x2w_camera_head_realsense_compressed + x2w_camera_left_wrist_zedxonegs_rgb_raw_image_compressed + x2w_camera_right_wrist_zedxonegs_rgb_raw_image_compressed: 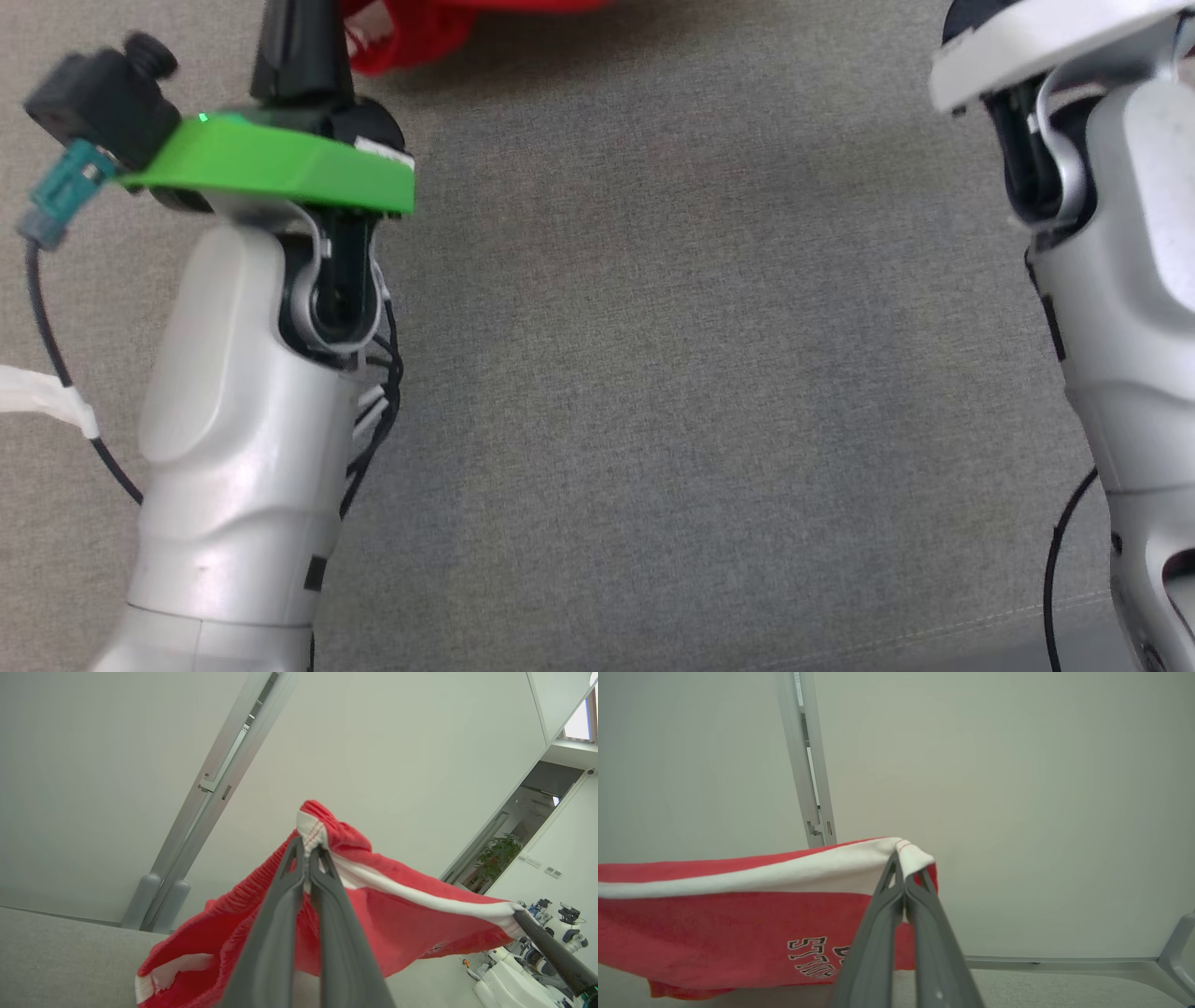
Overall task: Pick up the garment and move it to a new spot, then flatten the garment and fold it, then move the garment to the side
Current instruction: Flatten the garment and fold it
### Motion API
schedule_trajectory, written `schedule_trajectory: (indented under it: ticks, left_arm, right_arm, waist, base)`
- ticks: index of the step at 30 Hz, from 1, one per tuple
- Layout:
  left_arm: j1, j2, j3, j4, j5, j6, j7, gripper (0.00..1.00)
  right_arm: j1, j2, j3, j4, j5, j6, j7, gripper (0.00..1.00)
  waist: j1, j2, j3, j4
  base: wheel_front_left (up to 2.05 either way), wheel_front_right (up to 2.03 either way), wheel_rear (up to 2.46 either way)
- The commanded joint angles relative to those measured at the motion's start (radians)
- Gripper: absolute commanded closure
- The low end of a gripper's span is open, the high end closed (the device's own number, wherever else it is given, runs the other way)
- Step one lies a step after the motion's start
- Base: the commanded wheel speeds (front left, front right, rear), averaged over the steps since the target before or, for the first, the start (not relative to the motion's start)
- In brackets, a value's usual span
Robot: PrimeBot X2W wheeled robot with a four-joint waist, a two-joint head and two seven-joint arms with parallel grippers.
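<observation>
The garment (402, 919) is red knit with a white band and dark lettering. It hangs stretched in the air between both grippers. In the left wrist view my left gripper (308, 851) is shut on one white-edged corner, and the right gripper's finger (551, 952) holds the far end of the white band. The right wrist view has my right gripper (906, 870) shut on the other white corner, the garment (738, 919) trailing left with its lower edge near the grey surface. A strip of the garment (420, 28) peeks in at the top of the head view, above the left arm.
The grey fabric work surface (709, 392) spreads between my two pale forearms in the head view. A pale wall with a metal door rail (808, 765) stands behind. Other robots (537, 961) and a plant (500, 854) sit far off to the right.
</observation>
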Motion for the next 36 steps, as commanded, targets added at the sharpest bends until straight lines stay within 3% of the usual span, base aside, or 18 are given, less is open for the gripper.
schedule_trajectory:
  ticks: [1,5,10,19,29,36]
  left_arm:
    - [0.041,0.005,-0.006,0.013,0.012,-0.006,-0.002,1.0]
    - [0.152,0.005,-0.049,0.074,0.046,-0.011,-0.002,1.0]
    - [0.293,0.012,-0.097,0.163,0.08,-0.011,-0.002,1.0]
    - [0.526,0.091,-0.182,0.217,0.066,0.0,0.086,1.0]
    - [0.752,0.184,-0.238,0.125,0.053,0.03,0.262,1.0]
    - [0.936,0.254,-0.259,-0.075,0.01,0.06,0.399,1.0]
  right_arm:
    - [0.045,-0.015,0.021,0.007,0.009,-0.002,0.014,1.0]
    - [0.159,-0.073,0.099,-0.006,0.062,-0.002,0.097,1.0]
    - [0.34,-0.169,0.164,-0.08,0.141,-0.002,0.276,1.0]
    - [0.702,-0.259,0.118,-0.337,0.235,-0.002,0.582,1.0]
    - [1.069,-0.217,-0.006,-0.558,0.283,-0.002,0.873,1.0]
    - [1.224,-0.178,-0.083,-0.635,0.289,-0.002,1.006,1.0]
  waist:
    - [-0.0002,-0.0001,-0.019,0.001]
    - [-0.0002,-0.0001,-0.071,-0.001]
    - [-0.0002,-0.0001,-0.171,-0.001]
    - [-0.0002,-0.0001,-0.319,-0.005]
    - [-0.0002,-0.0001,-0.399,0.0]
    - [-0.0002,-0.0001,-0.424,0.013]
  base:
    - [0.0,0.0,0.0]
    - [0.0,0.0,0.0]
    - [0.0,0.0,0.0]
    - [0.0,0.0,0.0]
    - [0.0,0.0,0.0]
    - [0.0,0.0,0.0]
